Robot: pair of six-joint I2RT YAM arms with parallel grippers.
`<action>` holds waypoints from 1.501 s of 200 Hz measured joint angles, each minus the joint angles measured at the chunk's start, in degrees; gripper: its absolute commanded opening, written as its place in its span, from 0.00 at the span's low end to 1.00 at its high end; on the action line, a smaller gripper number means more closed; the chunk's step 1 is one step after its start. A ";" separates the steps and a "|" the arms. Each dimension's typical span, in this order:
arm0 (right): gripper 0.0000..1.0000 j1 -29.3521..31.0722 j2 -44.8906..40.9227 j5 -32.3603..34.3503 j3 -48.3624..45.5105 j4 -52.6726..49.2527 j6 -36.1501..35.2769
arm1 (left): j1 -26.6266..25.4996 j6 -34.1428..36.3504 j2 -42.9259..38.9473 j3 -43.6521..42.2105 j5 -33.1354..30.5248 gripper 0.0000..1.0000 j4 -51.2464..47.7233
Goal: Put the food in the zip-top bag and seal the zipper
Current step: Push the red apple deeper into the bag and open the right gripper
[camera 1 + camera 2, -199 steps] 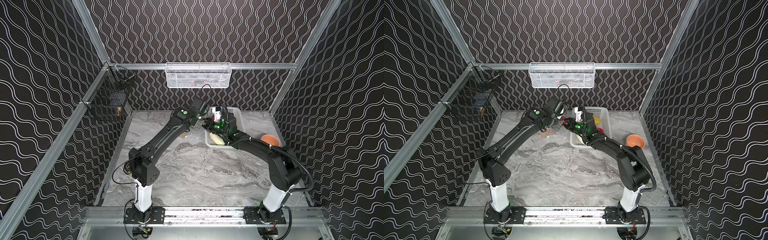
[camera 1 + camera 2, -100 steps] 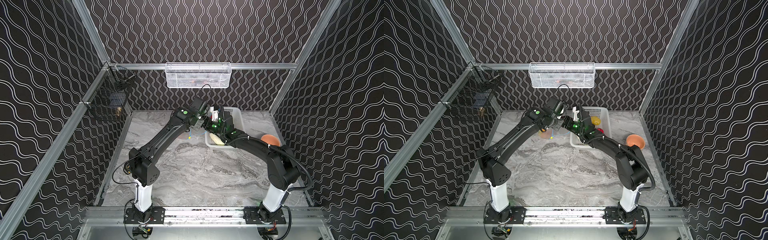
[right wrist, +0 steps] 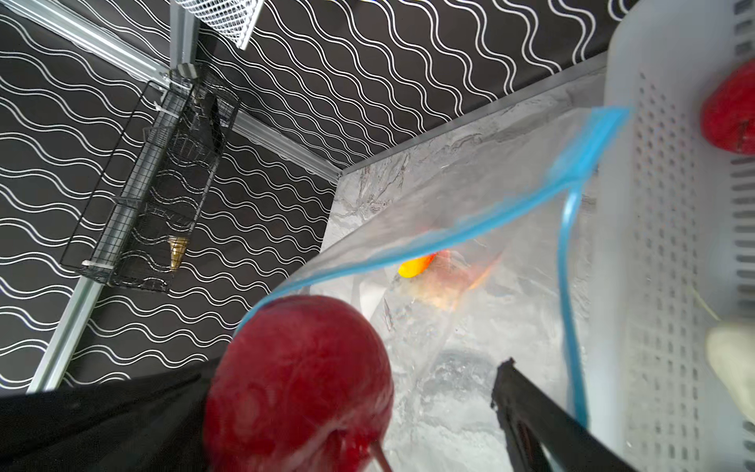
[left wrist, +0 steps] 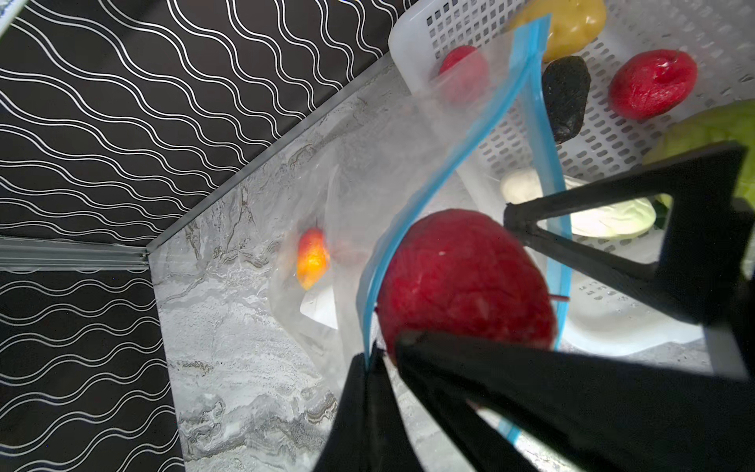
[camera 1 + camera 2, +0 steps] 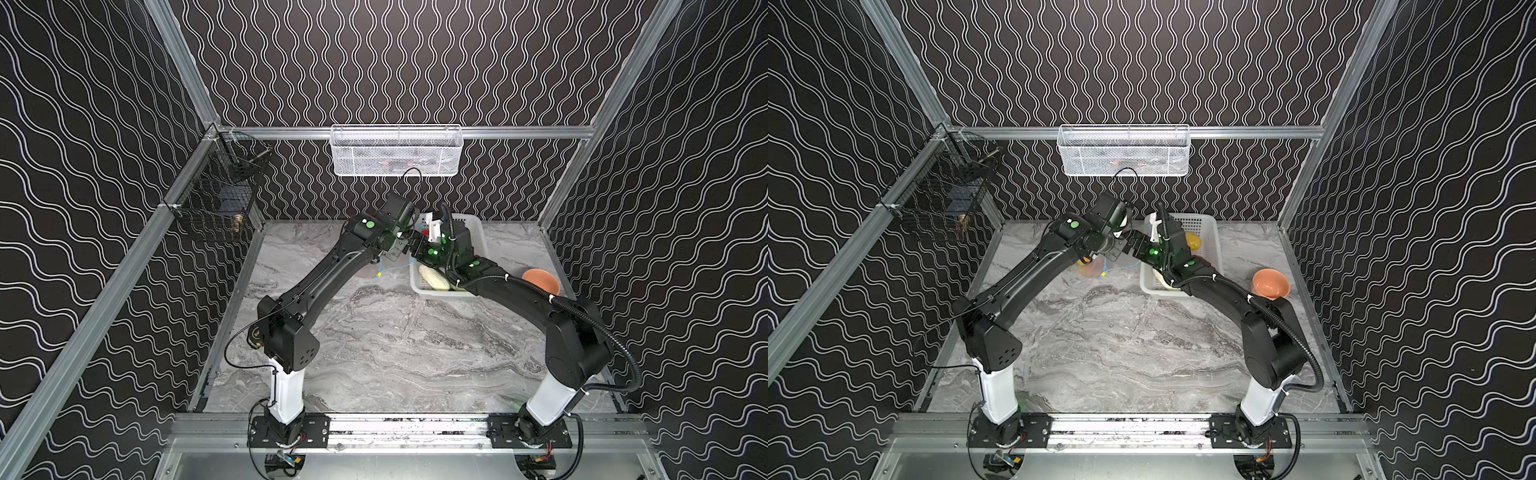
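Because the left gripper [image 4: 369, 361] is clenched on the light-blue zipper strip [image 3: 584, 147] of the clear crinkly plastic zip-top bag [image 4: 367, 184], its mouth gapes; the right gripper [image 4: 453, 276], jaws spread, leaves a round red toy piece [image 3: 298, 380] loose at that opening, over a yellow-orange fruit [image 4: 312, 261] already inside.

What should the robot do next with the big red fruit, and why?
Probably draw the right gripper back toward the basket for another piece. Its jaws stand open around the red piece, which sits in the mouth of the zip-top bag, while the left gripper pinches the zipper, holding it open.
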 measured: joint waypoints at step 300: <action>0.99 -3.76 -3.72 -7.61 -4.98 0.09 -2.67 | -0.04 -0.02 -1.11 -0.39 0.44 0.00 0.28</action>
